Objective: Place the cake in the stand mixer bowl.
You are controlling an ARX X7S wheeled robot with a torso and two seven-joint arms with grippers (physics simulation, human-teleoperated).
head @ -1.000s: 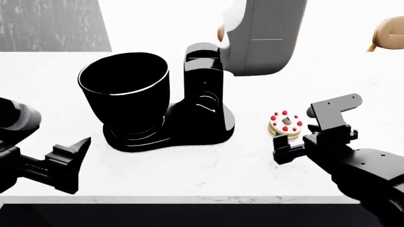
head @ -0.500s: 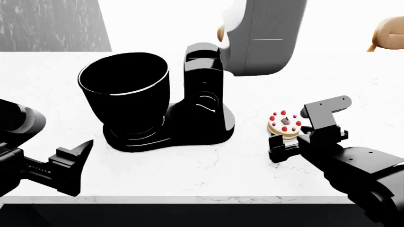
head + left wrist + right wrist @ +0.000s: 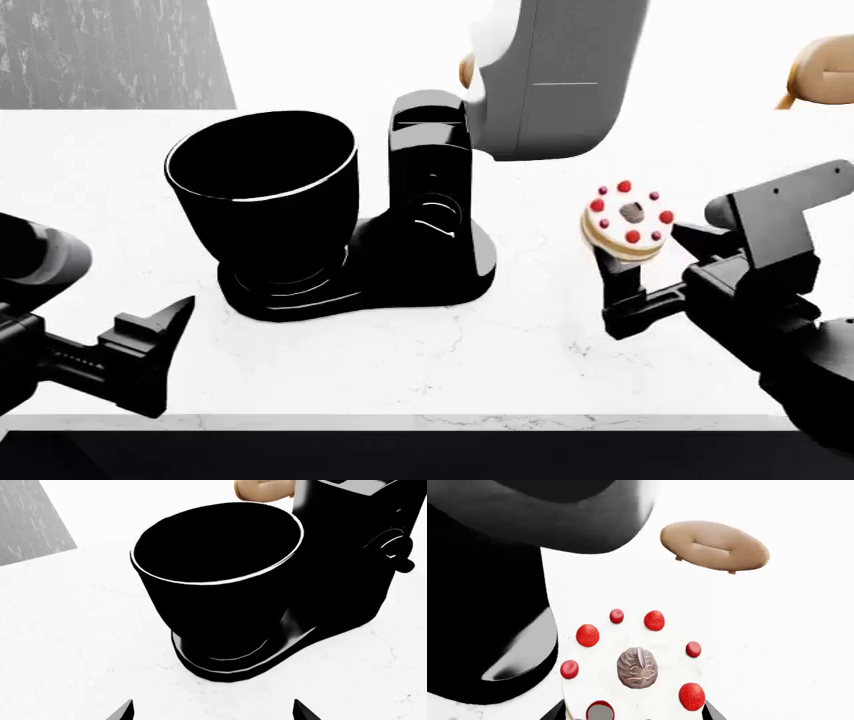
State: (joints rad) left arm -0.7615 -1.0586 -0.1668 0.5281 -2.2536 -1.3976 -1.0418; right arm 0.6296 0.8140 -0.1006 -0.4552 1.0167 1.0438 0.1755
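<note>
The tiny cake point(image 3: 630, 222), tan with white icing and red berries round a dark centre, is held in my right gripper point(image 3: 651, 262), lifted above the counter to the right of the mixer. The right wrist view shows its iced top point(image 3: 637, 667) between the jaws. The glossy black stand mixer bowl point(image 3: 264, 190) with a pale rim stands on the mixer base at centre-left; it fills the left wrist view point(image 3: 217, 575). My left gripper point(image 3: 158, 345) is open and empty near the counter's front left, short of the bowl.
The mixer's black column point(image 3: 430, 200) and raised grey-white head point(image 3: 554, 75) stand between the cake and the bowl. Tan chairs stand behind the counter point(image 3: 817, 70); one shows in the right wrist view point(image 3: 714, 546). The white counter point(image 3: 441, 380) ends at the front edge.
My right gripper has closed on the cake and lifted it up off the counter, tilting it. The left arm has barely moved.
</note>
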